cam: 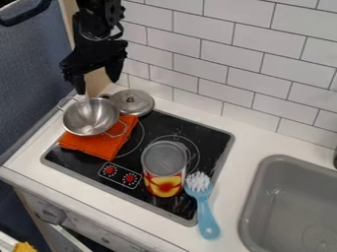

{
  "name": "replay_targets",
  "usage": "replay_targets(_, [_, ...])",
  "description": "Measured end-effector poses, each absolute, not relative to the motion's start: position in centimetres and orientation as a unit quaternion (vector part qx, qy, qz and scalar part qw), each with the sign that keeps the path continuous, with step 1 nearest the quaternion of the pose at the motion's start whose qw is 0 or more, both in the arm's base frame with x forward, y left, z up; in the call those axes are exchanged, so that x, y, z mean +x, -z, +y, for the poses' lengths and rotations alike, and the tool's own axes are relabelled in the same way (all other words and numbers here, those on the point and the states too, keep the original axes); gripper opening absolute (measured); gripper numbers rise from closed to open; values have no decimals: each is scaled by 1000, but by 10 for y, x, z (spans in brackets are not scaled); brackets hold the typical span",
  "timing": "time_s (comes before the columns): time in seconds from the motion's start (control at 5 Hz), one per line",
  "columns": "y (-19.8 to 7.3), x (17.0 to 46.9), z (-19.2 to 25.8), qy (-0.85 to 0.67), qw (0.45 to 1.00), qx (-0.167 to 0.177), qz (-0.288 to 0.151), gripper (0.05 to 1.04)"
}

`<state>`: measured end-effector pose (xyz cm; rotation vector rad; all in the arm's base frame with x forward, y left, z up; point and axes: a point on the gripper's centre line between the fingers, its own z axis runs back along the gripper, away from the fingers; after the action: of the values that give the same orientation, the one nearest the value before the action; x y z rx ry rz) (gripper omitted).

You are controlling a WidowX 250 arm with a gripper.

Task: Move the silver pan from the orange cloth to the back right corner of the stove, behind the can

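Note:
The black gripper hangs at the upper left, above the back rim of a metal colander-like bowl, its two fingers apart with nothing between them. That two-handled bowl rests on a folded orange cloth at the stove's left side. Just behind and right of the bowl lies a round metal lid with a knob. A can with a red and yellow label stands on the front right of the black cooktop. Beside it, a blue brush with white bristles lies across the cooktop's right edge.
A grey sink is set into the white counter at the right. White wall tiles run along the back. Two red knobs are on the cooktop's front left. A yellow item shows at the bottom left corner.

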<state>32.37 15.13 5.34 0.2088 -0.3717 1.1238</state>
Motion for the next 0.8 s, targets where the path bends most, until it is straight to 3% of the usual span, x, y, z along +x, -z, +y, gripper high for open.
replay_targets(0.2, [-40, 321, 149, -528, 829, 97, -154, 1001])
replay_targets(0.4, [-38, 312, 169, -545, 825, 49, -139, 1001])
replay_targets(0.8, [-25, 285, 194, -533, 834, -3, -144, 1001])
